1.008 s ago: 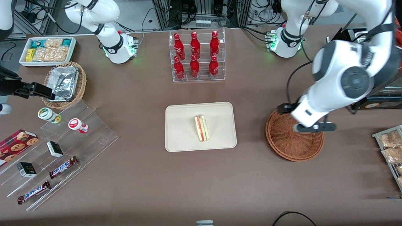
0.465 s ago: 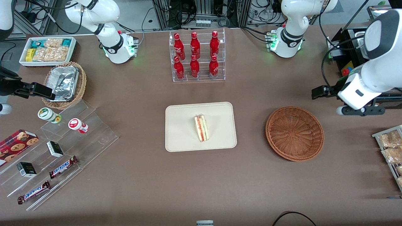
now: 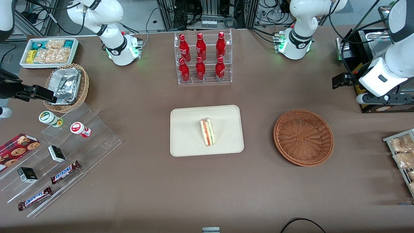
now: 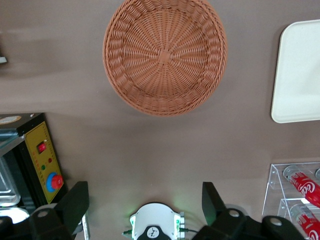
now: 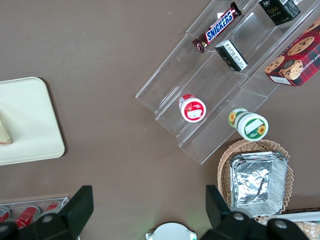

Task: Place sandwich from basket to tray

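- I start at the parked arm's end of the table, where I see a white bin of snack packs (image 3: 49,51) and, nearer the front camera, a tan wicker basket with a foil pan (image 3: 66,86).
- Nearer still stands a clear stepped display (image 3: 69,155) with 2 small cups (image 3: 50,118), 2 dark boxes, 2 chocolate bars (image 3: 65,171) and, beside it at the table edge, a red cookie box (image 3: 17,146).
- Mid-table I have a clear rack of 6 red bottles (image 3: 202,57) in 2 rows of 3.
- The tray (image 3: 187,142) lies nearer the front camera than the rack, flat on the brown table (image 3: 207,191).
- The sandwich (image 3: 207,131) lies on the tray near its middle, filling edge up, touching nothing else.
- The basket (image 3: 303,137) sits beside the tray toward the working arm's end, apart from it, and I see nothing in it in either the front or the left wrist view (image 4: 165,52).
- My gripper (image 4: 145,200) hangs high over the table, off the basket toward the arm's base; its 2 dark fingers (image 4: 76,204) are spread wide with nothing between them.
- A black control box with a yellow panel (image 4: 46,162) sits at the working arm's end.
- A rack of snack bags (image 3: 401,155) lies at that table edge.
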You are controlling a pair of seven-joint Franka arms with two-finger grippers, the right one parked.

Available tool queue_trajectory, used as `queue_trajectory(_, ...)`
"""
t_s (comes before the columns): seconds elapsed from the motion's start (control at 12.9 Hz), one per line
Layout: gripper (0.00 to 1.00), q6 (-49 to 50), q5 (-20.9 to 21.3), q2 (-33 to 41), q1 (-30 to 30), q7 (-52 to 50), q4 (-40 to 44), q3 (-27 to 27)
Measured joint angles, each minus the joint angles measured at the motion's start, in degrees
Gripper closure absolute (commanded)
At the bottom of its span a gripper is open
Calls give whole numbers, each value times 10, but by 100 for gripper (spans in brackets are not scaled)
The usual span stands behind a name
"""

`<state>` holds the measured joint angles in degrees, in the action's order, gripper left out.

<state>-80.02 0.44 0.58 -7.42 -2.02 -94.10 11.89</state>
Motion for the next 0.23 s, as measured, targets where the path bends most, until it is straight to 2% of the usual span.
queue_trajectory(0.23,0,12,1,7,-2,0,6,-6)
